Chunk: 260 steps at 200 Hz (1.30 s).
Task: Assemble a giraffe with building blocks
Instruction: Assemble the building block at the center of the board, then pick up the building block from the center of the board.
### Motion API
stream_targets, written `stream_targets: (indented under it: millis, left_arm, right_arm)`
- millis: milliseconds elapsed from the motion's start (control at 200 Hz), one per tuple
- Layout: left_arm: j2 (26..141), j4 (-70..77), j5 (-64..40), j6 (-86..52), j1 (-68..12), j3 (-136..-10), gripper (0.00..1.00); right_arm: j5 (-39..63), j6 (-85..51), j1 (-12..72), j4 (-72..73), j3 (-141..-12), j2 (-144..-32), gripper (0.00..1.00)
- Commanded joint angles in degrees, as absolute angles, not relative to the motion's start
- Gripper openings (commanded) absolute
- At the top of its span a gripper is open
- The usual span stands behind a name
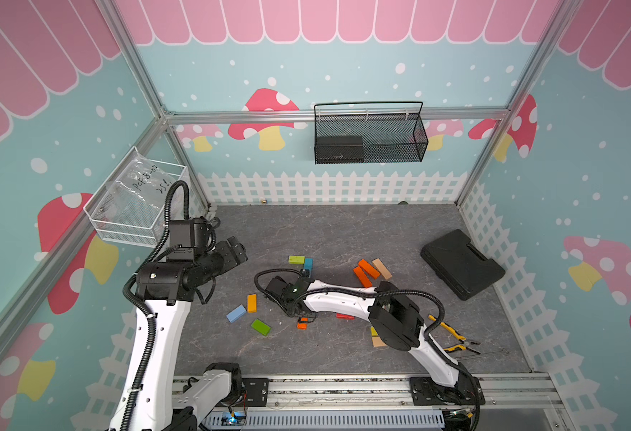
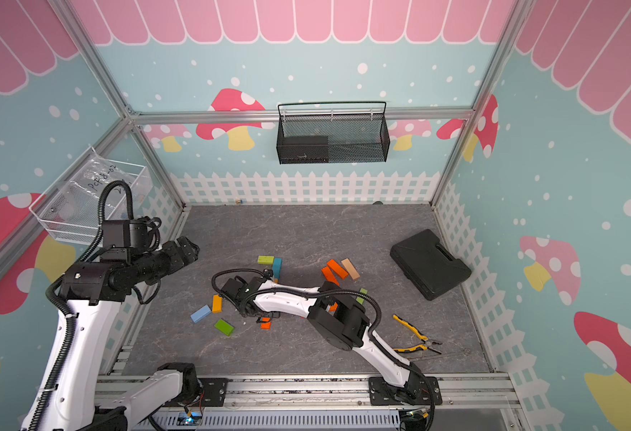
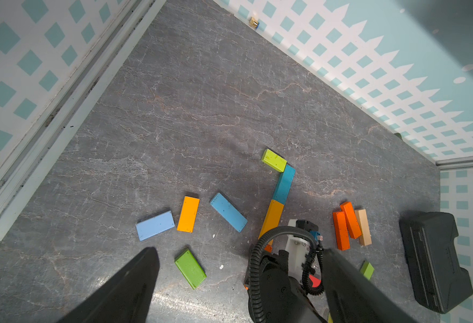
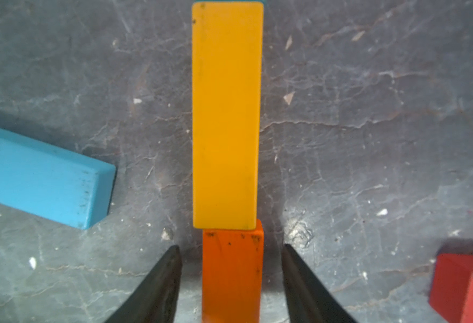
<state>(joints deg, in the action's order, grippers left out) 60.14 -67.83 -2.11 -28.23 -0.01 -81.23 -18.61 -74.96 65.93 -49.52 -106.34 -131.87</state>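
Observation:
A row of building blocks lies on the grey floor: a lime one (image 3: 274, 160), a teal one (image 3: 284, 183), a yellow one (image 4: 225, 117) and an orange one (image 4: 232, 274), end to end. My right gripper (image 4: 231, 247) is open and straddles the orange block, with a gap on each side. A blue block (image 4: 42, 179) and a red block (image 4: 465, 285) lie to either side. My left gripper (image 1: 237, 252) is open and empty, raised at the left. Below it lie a light blue block (image 1: 236, 313), a yellow one (image 1: 251, 303) and a green one (image 1: 261, 327).
Two orange blocks (image 1: 366, 270) and a tan one (image 1: 382, 268) lie together right of centre. A black case (image 1: 462, 263) sits at the right, with yellow-handled pliers (image 1: 456, 337) nearer the front. A black mesh basket (image 1: 370, 134) hangs on the back wall and a white one (image 1: 138, 201) on the left wall.

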Motion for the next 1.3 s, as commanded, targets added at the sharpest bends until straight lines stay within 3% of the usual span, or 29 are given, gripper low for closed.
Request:
stream_targets:
  millis: [0, 180, 345, 495, 660, 996, 1296]
  left_arm:
    - [59.63, -68.12, -2.56, -27.6, 0.46, -81.01, 0.94]
    - [59.85, -68.18, -2.66, -27.51, 0.53, -82.23, 0.94]
    - [60.14, -68.12, -2.51, -27.9, 0.57, -84.29, 0.94]
    - [59.2, -66.59, -2.41, -28.73, 0.54, -85.77, 0.94]
    - [58.37, -66.45, -0.34, -29.74, 0.49, -89.2, 0.94]
    - [58.75, -67.81, 6.56, -33.01, 0.61, -92.43, 0.94]
    - [58.12, -66.45, 6.28, -34.06, 0.62, -90.62, 0.94]
  right_arm:
    - [-20.34, -73.33, 66.05, -51.34, -108.63, -129.87, 0.68]
    - [-23.28, -65.09, 66.62, -52.6, -110.76, -125.06, 0.74]
    - [-27.05, -41.18, 66.62, -45.94, -108.36, -118.29, 0.79]
    - [-17.85, -15.4, 64.67, -26.66, -96.88, -111.35, 0.75]
    - [-4.64, -0.56, 60.69, -25.06, -99.01, -115.3, 0.72]
    - [6.55, 10.27, 56.63, -31.76, -113.44, -129.0, 0.71]
    - [7.2, 11.43, 56.56, -38.66, -126.21, -141.14, 0.71]
